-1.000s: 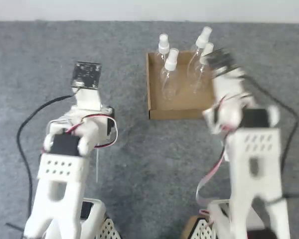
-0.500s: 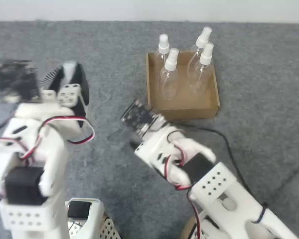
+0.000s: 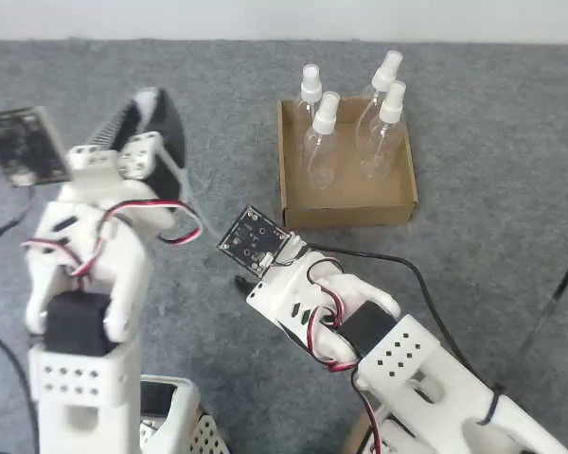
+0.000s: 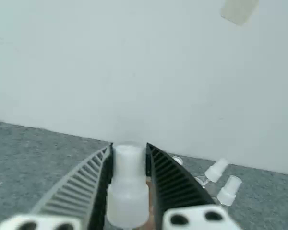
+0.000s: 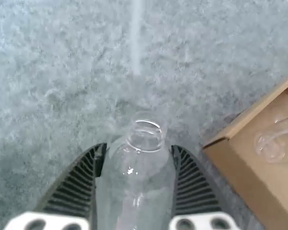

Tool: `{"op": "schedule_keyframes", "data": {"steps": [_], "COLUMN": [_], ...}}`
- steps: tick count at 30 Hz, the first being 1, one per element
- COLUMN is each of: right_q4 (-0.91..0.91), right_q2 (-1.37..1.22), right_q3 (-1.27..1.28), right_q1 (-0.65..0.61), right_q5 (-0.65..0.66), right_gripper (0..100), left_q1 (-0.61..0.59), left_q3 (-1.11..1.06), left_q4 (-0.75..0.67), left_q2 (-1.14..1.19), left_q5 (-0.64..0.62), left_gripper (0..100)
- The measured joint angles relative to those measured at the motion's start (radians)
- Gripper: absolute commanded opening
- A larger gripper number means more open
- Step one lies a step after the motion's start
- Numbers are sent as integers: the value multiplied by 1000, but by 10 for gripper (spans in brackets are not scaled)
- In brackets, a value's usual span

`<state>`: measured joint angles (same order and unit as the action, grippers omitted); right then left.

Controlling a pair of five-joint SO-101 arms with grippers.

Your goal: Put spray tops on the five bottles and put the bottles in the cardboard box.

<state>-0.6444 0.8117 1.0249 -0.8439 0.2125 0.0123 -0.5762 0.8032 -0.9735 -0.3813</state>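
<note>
Open bottle held over grey carpet

The right gripper point(image 5: 138, 147) has a clear bottle point(image 5: 137, 168) clamped between its ribbed black fingers point(image 5: 79, 184), one pressed on each side of the bottle, whose neck is open with no top on it. Just beside the bottle is a corner of the cardboard box point(image 5: 237, 160), with a second bottle point(image 5: 272, 143) inside. Beyond the bottle's mouth a thin pale streak point(image 5: 136, 33), too blurred to identify, crosses the carpet point(image 5: 48, 72).

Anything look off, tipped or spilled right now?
Nothing stands out. Four capped bottles sit inside the cardboard box, and nothing is spilled on the table. The left gripper holds a spray top in its jaws, the right gripper the open fifth bottle.
</note>
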Motion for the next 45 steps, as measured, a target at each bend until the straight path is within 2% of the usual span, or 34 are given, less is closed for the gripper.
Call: {"op": "schedule_keyframes", "data": {"steps": [20,27,30,37,41,45], "right_q4": [6,9,75,362,416,436], "right_q2": [0,38,98,212,213,213], "right_q3": [21,66,135,322,333,333], "right_q1": [-31,-31,-31,-31,-9,25], "right_q5": [0,0,0,0,-17,-120], "right_gripper": [9,7,7,6,6,6], "left_q1": [60,100,100,101,101,147], "left_q3": [-216,-224,-233,-233,-233,-232], "left_q4": [-34,-34,-34,12,57,101], "left_q2": [0,0,0,0,0,0], "left_q5": [-11,-9,-11,-9,8,97], "left_gripper": [11,11,11,11,11,11]}}
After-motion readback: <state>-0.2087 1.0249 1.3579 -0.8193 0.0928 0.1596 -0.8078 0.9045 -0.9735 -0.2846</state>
